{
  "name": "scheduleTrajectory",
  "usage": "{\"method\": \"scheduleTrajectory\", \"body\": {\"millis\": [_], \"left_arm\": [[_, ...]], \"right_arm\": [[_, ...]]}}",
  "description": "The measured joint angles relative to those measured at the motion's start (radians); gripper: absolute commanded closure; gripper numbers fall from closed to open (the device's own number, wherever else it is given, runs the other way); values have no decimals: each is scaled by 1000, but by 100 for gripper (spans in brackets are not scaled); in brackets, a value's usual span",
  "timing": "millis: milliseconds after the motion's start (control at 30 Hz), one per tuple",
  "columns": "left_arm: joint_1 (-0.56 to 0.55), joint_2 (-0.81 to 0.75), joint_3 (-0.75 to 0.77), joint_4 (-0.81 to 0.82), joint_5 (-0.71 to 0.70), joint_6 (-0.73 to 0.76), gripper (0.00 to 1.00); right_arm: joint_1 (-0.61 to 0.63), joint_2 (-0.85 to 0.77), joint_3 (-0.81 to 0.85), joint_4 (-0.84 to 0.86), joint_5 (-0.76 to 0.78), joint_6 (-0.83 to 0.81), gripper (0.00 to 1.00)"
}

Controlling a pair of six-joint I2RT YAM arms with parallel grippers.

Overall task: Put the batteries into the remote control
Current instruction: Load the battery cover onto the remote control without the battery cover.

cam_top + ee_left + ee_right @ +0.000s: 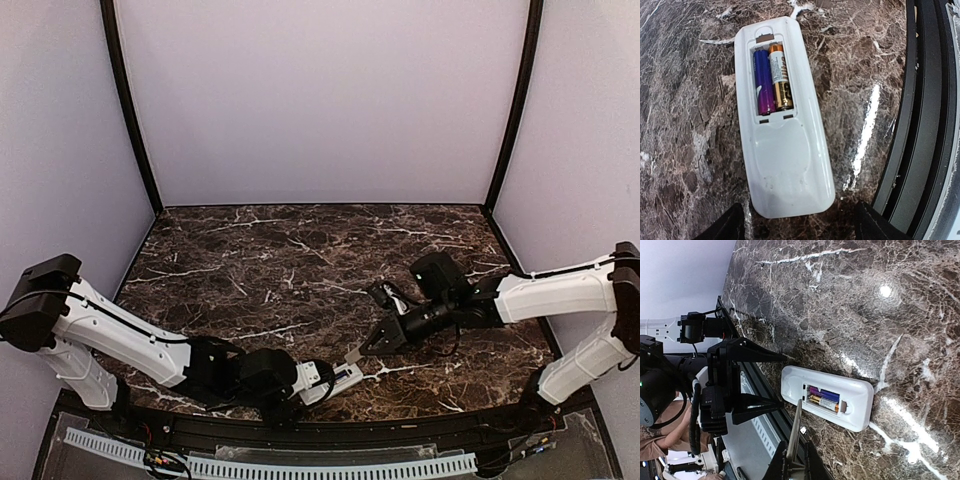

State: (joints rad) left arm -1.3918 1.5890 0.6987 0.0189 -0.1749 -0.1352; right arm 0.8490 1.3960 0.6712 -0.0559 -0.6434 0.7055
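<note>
Near edge of the counter [300,250], about midway along, just inside the black rail [920,125]: left gripper [800,215] low over the marble, jaws wide, one dark finger to each side of the remote control's near end, gripping nothing. Remote control [785,165] lies face down, back up; white plastic, rounded corners, slightly scuffed, its long side running roughly along the counter's near edge. Cover off. The recessed compartment [751,85] sits in the half away from the left gripper and holds the batteries [771,80] side by side, lengthwise: a purple cell [762,82] and a gold-and-black cell [780,77], both seated; a small metal contact shows at the far wall. Just beyond the remote, toward the right edge, the right gripper [795,452] is pinched closed on a thin flat pale piece [794,430], seen edge-on, pointing at the remote's long side; whether its tip touches the remote, cannot tell.
</note>
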Motion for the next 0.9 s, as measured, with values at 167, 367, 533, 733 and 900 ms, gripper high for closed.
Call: {"method": "scheduleTrajectory", "body": {"millis": [167, 367, 533, 733, 900], "left_arm": [[7, 14, 20, -14, 0, 10, 32], [14, 36, 19, 18, 16, -17, 33], [16, 19, -29, 77, 31, -51, 37], [16, -6, -60, 95, 55, -72, 39], [16, -6, -60, 100, 73, -75, 39]], "right_arm": [[0, 50, 0, 42, -32, 2, 100], [0, 119, -4, 144, -76, 10, 100], [2, 177, -13, 273, -108, 39, 100], [6, 226, -53, 344, -143, 71, 100], [6, 226, -61, 339, -171, 62, 100]]}}
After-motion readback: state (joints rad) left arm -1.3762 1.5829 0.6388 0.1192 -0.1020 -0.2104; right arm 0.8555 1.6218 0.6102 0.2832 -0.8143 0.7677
